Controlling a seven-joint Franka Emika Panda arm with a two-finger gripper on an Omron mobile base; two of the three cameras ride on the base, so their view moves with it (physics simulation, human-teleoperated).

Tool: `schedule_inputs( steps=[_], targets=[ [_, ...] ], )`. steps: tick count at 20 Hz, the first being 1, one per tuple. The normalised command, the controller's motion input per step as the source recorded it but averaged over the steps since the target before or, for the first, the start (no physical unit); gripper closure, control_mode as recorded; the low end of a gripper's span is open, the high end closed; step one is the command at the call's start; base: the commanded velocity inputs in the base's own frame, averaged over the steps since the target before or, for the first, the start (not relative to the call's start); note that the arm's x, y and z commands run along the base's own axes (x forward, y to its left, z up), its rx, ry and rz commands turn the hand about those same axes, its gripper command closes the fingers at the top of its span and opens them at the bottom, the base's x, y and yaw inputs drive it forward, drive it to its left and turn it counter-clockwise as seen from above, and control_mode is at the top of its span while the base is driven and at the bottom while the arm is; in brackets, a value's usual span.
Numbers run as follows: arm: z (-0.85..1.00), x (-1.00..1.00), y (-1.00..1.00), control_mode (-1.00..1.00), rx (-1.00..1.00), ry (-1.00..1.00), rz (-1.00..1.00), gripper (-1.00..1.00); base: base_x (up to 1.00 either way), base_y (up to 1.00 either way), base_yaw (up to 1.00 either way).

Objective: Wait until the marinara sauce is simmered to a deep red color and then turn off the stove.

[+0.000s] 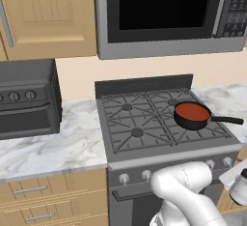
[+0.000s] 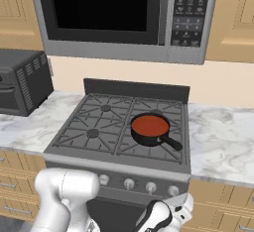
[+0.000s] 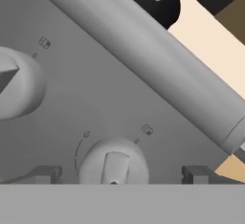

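Gripper jaws are spread wide, flanking a silver stove knob; fingertips are cut off at 6 o'clock. Marinara sauce is seen in the pan, on the right side of the stove in the base views.

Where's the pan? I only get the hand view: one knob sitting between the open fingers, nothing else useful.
Observer: The pan sits on the right side of the stove top, handle pointing toward the right-hand counter.
Operator: Sauce colour?
Observer: The sauce reads orange-red, a smooth disc across the inside of the pan.
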Motion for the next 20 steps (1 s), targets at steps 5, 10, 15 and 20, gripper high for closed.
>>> schedule_inputs(
  steps=[5,10,15,20],
  targets=[
    [0.0,0.0,0.0,-1.0,0.0,0.0,0.01,-1.0,0.0,0.0,0.0],
    [0.0,0.0,0.0,-1.0,0.0,0.0,0.0,-1.0,0.0,0.0,0.0],
    [0.0,0.01,0.04,-1.0,0.0,0.0,0.0,-1.0,0.0,0.0,0.0],
    [0.0,0.06,0.02,-1.0,0.0,0.0,0.0,-1.0,0.0,0.0,0.0]
  ],
)
